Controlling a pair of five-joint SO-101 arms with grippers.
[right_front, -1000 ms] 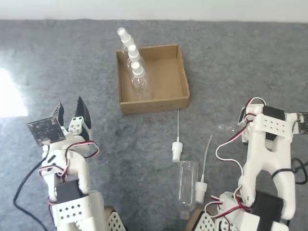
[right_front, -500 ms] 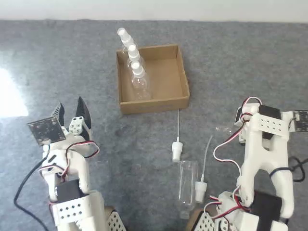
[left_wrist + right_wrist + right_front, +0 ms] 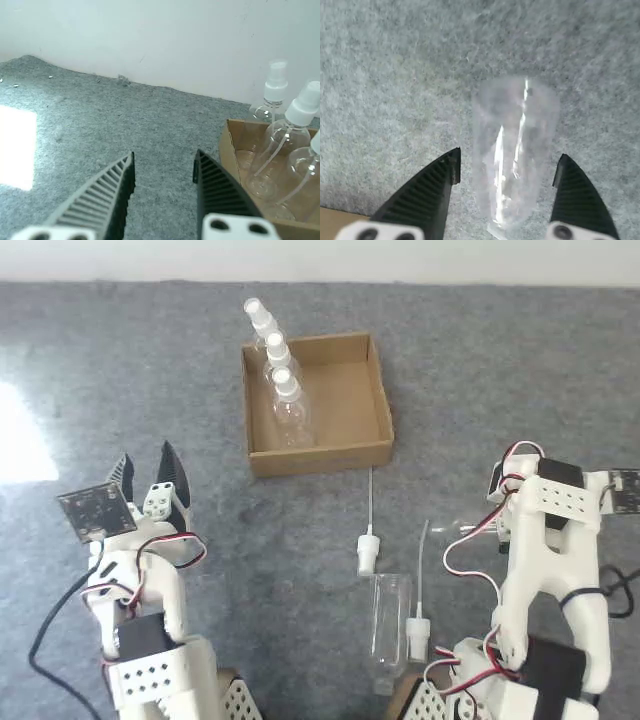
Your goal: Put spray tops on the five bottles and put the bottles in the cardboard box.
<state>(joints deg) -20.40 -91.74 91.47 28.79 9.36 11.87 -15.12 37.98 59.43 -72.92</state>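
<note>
Right gripper (image 3: 510, 155): jaws wide, straddling clear bottle (image 3: 514, 125) lying on grey felt (image 3: 395, 75). Left gripper (image 3: 164, 154): jaws parted, hovers beside cardboard box (image 3: 231, 150). Risk: if I close off-centre, slick round wall rolls or squirts out.

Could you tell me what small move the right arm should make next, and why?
Probably lower a little and shut the right gripper on the clear bottle: its open jaws straddle the bottle, which lies flat on the grey mat.
</note>
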